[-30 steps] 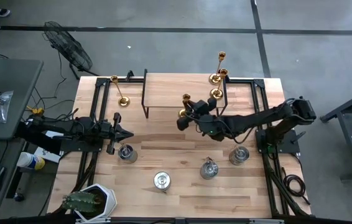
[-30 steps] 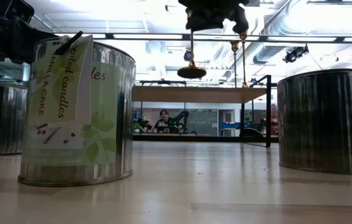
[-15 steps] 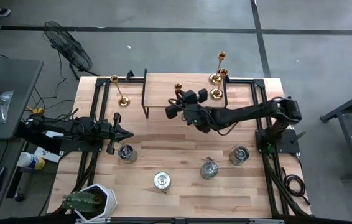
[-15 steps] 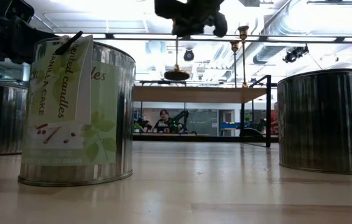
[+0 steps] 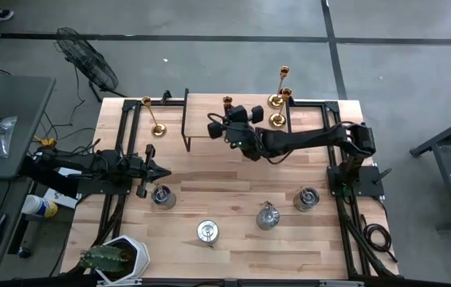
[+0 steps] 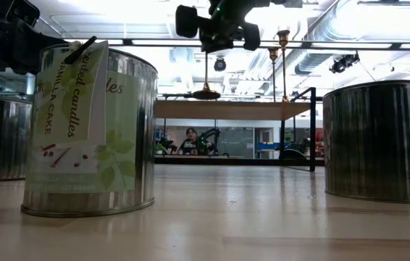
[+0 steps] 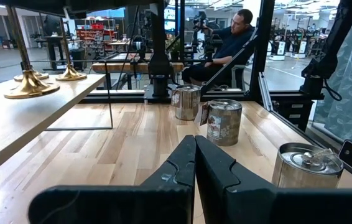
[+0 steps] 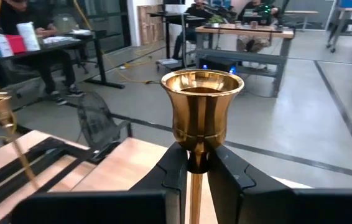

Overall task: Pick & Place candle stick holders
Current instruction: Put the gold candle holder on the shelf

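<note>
My right gripper (image 8: 196, 163) is shut on a gold candle stick holder (image 5: 228, 102) and carries it upright above the raised wooden shelf (image 5: 201, 112) at the table's far side. The holder's round base (image 6: 206, 94) hangs clear above the shelf top. Two more gold holders (image 5: 277, 119) (image 5: 280, 86) stand on their bases at the shelf's right end, and another (image 5: 155, 119) stands on its base at the table's far left. Several silver tins (image 5: 162, 195) (image 5: 268, 217) sit along the near half. My left gripper (image 5: 162, 170) rests shut at the table's left. My right gripper pinches the thin stem (image 8: 196, 167) just under the holder's cup (image 8: 202, 106) between its two fingers (image 8: 175, 174). The fingers come in level from the table's near right, across the stem. The holder hangs upright and lifted clear.
The shelf's black frame legs (image 5: 184, 127) stand at its left end. A potted plant (image 5: 114, 257) sits at the near left corner. Bare wood lies between the shelf and the tins (image 5: 307, 198). A person (image 7: 226, 43) sits beyond the table's right edge.
My right gripper has carried the gold holder toward the table's left and far edge, from in front of the shelf to above it. The holder has stayed upright and clear throughout, and the grip is unchanged.
</note>
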Controlling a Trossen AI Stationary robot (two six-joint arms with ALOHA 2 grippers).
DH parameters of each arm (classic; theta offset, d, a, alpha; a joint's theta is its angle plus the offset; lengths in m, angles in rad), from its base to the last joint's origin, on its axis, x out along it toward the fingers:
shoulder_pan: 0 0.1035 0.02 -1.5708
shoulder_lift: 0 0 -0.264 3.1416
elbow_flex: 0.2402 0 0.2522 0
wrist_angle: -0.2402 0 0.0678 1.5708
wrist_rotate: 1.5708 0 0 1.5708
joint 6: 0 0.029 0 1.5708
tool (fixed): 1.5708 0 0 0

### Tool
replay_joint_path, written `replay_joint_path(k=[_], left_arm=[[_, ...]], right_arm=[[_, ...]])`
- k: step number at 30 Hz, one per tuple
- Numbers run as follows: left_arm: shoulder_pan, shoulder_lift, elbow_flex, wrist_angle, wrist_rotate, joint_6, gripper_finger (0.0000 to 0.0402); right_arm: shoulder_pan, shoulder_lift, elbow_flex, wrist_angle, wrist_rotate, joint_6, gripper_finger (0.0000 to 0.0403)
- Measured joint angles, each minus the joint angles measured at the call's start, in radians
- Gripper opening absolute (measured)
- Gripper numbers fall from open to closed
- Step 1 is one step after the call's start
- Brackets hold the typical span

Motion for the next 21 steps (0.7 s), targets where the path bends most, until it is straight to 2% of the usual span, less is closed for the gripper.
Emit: replay_joint_path(k=[11,18,21], left_arm=[[0.000,0.000,0.000,0.000,0.000,0.000,0.0000],[0.000,0.000,0.000,0.000,-0.003,0.000,0.0000],[0.000,0.000,0.000,0.000,-0.003,0.000,0.0000]], right_arm=[[-0.006,-0.005,-0.002,-0.026,-0.015,0.034,0.0035],[0.002,-0.039,-0.050,-0.014,-0.004,0.038,0.0035],[0.009,-0.066,-0.082,-0.001,0.039,0.037,0.0035]])
